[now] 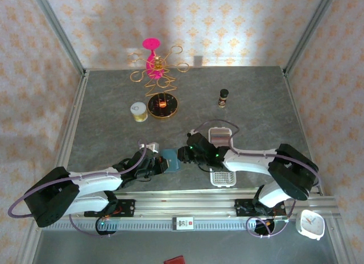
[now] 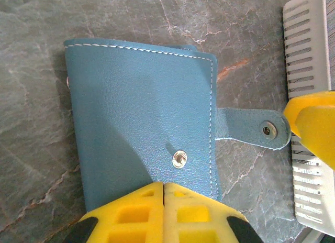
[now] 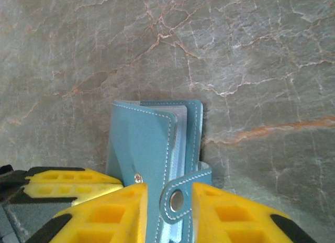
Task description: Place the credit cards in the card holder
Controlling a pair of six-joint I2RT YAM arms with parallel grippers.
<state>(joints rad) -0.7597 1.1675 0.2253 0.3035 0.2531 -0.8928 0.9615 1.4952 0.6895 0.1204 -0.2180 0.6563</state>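
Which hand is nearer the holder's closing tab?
Right. The right hand straddles the tab, a finger on each side. The left hand, shut, sits at the edge of the holder, farther from the tab.

The card holder [image 2: 136, 122] is grained matt leather with shiny metal snaps [image 2: 179, 158] on a veined stone-look table [image 2: 31, 23].

No writing or numbers can be read.
A small white tag with a red mark [image 1: 183, 222] sits midway along the silver metal rail [image 1: 216, 210], its print too small to read. The white square clock [image 1: 310, 223] just off the rail's right end has a blurred dial.
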